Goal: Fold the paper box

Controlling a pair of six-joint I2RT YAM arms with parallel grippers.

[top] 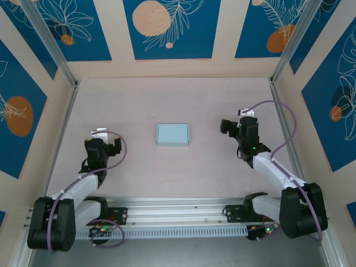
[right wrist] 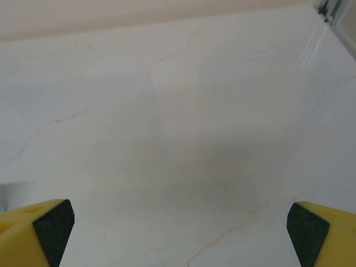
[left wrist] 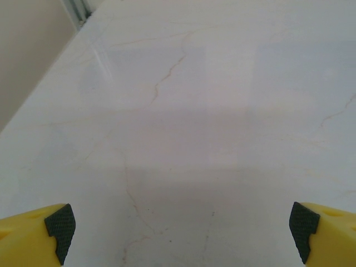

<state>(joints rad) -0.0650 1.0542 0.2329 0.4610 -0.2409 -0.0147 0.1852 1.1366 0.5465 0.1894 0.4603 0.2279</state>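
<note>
The paper box [top: 173,134] lies flat on the pale marbled table [top: 133,100], near the middle, in the form of a small closed rectangle of light-blue card. Nothing is touching it. The left gripper [top: 114,147] hangs to the left of the box and somewhat nearer the arm bases, well apart from it. The right gripper [top: 228,127] hangs to the right of the box, also well apart from it. In the left wrist view, the left gripper [left wrist: 181,229] has its yellow fingers with black pads [left wrist: 60,230] spread wide over bare table, grasping nothing. In the right wrist view, the right gripper [right wrist: 179,227] is likewise spread wide and released, with bare table between its pads [right wrist: 54,228].
</note>
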